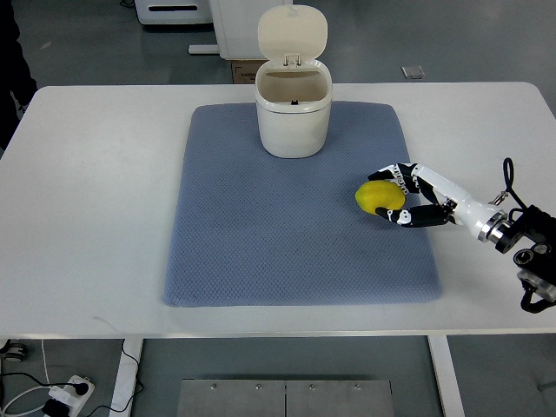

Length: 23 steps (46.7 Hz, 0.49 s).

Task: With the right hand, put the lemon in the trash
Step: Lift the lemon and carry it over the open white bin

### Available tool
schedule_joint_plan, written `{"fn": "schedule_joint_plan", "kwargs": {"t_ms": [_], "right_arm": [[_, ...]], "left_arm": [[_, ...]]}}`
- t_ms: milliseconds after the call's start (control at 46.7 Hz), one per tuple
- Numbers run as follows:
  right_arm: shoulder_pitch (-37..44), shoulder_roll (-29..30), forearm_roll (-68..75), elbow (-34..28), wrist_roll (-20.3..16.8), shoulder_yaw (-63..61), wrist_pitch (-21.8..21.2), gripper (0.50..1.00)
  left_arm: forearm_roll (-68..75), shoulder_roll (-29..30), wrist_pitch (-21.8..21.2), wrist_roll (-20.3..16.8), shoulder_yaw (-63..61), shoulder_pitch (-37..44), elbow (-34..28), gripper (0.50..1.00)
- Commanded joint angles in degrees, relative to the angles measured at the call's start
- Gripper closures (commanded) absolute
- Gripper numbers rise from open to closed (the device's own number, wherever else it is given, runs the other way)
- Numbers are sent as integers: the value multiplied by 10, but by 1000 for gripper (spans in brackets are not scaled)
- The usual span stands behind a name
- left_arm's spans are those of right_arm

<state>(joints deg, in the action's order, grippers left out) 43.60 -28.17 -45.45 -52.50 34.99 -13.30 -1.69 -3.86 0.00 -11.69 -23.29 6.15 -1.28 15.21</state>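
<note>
Right hand point(408, 195) fingers curl around small yellow lemon point(380, 197) on the blue mat point(261, 243); open cream plastic bin point(294, 113) lies up-left of it.

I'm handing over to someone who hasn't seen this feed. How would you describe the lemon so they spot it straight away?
Start at the blue-grey mat on the white table. Go to its right side, below and right of the open cream trash bin. The lemon lies there, with the fingers of the right hand curled around it; it is the only yellow thing on the mat.
</note>
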Motion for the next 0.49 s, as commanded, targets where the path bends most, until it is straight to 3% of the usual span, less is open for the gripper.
{"fn": "schedule_joint_plan", "kwargs": {"t_ms": [0,171,471], "right_arm": [[6,-6,0,-2,0,-7,-1,1000],[33,-17,0,-5,-4,-10,-1,1000],[107,-21,1,-5,-99,-10,1,1000]], "left_arm": [[0,0,0,0,0,0,0,500],[0,0,0,0,0,0,0,500],[0,0,0,0,0,1,0,500]]}}
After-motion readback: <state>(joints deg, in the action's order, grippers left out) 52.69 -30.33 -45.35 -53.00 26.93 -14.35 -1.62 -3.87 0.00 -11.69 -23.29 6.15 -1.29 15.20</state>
